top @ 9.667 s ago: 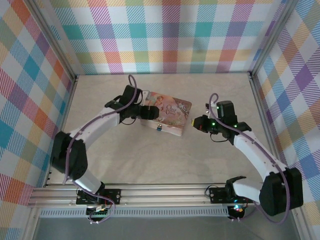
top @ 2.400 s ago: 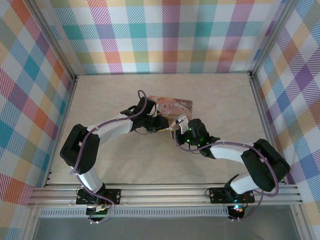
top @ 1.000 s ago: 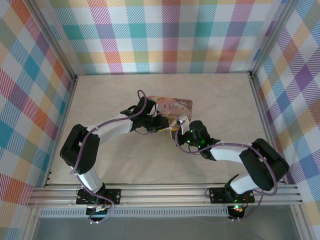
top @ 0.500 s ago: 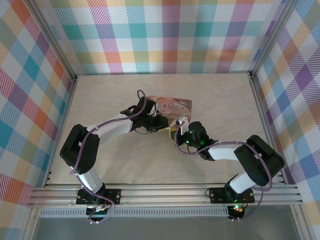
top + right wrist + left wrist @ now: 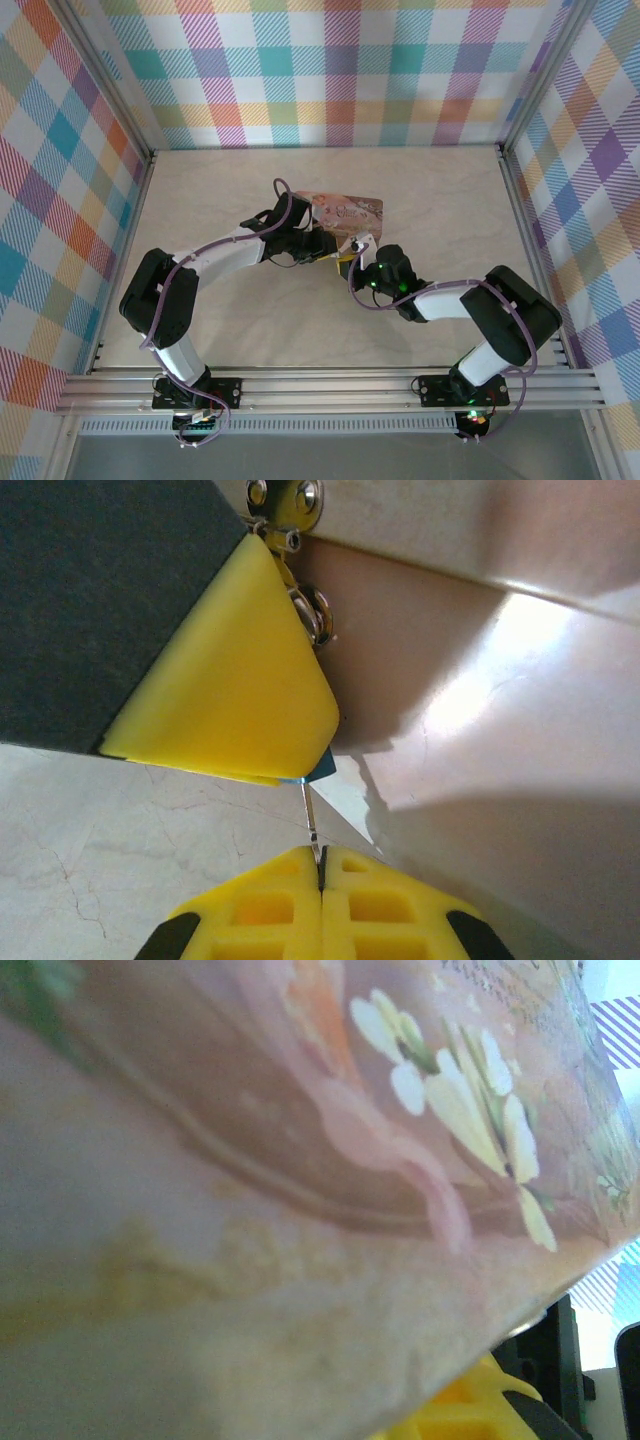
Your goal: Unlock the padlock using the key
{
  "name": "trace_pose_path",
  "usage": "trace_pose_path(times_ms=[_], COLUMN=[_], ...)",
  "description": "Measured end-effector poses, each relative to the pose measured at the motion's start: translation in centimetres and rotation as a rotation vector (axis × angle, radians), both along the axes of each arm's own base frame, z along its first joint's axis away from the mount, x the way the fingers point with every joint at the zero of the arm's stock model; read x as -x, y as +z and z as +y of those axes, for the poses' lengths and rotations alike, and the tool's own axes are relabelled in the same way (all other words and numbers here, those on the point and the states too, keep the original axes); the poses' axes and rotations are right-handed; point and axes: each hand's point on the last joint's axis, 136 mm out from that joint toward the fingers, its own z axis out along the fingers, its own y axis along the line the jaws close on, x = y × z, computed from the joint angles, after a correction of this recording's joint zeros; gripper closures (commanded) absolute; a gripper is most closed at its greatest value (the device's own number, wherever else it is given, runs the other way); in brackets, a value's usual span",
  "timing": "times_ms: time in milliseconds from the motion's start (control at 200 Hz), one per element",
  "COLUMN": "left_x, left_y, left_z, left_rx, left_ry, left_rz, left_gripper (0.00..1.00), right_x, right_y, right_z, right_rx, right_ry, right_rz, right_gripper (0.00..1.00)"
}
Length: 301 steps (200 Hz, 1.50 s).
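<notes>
Marble-veined counter [image 5: 220,200] spreads across the top view. From the lower left the left arm curves to the centre, where the left gripper [image 5: 326,250] sits against the lower edge of the pink flowered tin [image 5: 350,210]. In the right wrist view one of its yellow fingers [image 5: 230,680] takes up the upper left and lies over the padlock [image 5: 322,768] — just a blue sliver shows at the pad's lower edge, beside the tin's wall and its silvery rivets [image 5: 313,615]. Whether the left jaws actually clamp the padlock I cannot tell, since the second finger is hidden. At bottom centre the right gripper [image 5: 320,872] has its jaws pressed together on the key [image 5: 311,820], a thin metal blade standing upright, its tip reaching the blue sliver. To the right, the tin's wall catches a bright glare.
</notes>
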Motion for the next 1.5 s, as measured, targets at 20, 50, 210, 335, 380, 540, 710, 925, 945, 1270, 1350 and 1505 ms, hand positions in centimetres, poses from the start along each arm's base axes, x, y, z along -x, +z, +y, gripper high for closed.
trace_pose_path(times_ms=[20, 50, 210, 335, 380, 540, 710, 925, 945, 1270, 1350, 1505], left_x=[0.01, 0.0, -0.01, -0.01, -0.01, -0.01, -0.03, -0.07, -0.07, -0.05, -0.06, -0.06], left_y=[-0.01, -0.01, 0.0, -0.01, -0.01, -0.01, -0.01, 0.06, 0.06, 0.07, 0.08, 0.09], left_z=[0.0, 0.01, 0.01, 0.01, 0.01, 0.02, 0.02, -0.03, -0.03, -0.06, -0.06, -0.07], left_rx=[0.0, 0.0, -0.001, -0.001, -0.001, -0.001, -0.001, 0.001, 0.002, 0.003, 0.003, 0.004], left_ry=[0.0, 0.0, 0.0, 0.0, 0.0, 0.0, 0.0, 0.0, -0.001, -0.002, -0.002, -0.002], left_rz=[0.0, 0.0, -0.001, -0.001, -0.001, -0.001, -0.002, -0.005, -0.005, -0.004, -0.005, -0.005], left_gripper=[0.9, 0.9, 0.9, 0.9, 0.9, 0.9, 0.9, 0.9, 0.9, 0.9, 0.9, 0.9], right_x=[0.0, 0.0, -0.01, 0.03, 0.06, 0.14, 0.19, 0.18, 0.17, 0.19, 0.12, 0.14], right_y=[0.0, 0.01, 0.05, 0.06, 0.06, 0.1, 0.32, 0.43, 0.43, 0.49, 0.56, 0.62], right_z=[0.01, 0.01, 0.03, 0.07, 0.09, 0.16, 0.1, -0.04, -0.06, -0.13, -0.2, -0.29], right_rx=[-0.001, -0.001, -0.002, -0.003, -0.004, -0.006, -0.009, -0.017, -0.02, -0.041, -0.046, -0.055], right_ry=[0.0, 0.0, 0.001, 0.004, 0.005, 0.011, 0.014, 0.024, 0.024, 0.033, 0.036, 0.05], right_rz=[0.0, 0.0, -0.002, -0.001, 0.0, 0.001, 0.001, 0.009, 0.011, 0.033, 0.034, 0.041], right_gripper=[1.0, 1.0, 1.0, 1.0, 1.0, 1.0, 1.0, 1.0, 1.0, 1.0, 1.0, 1.0])
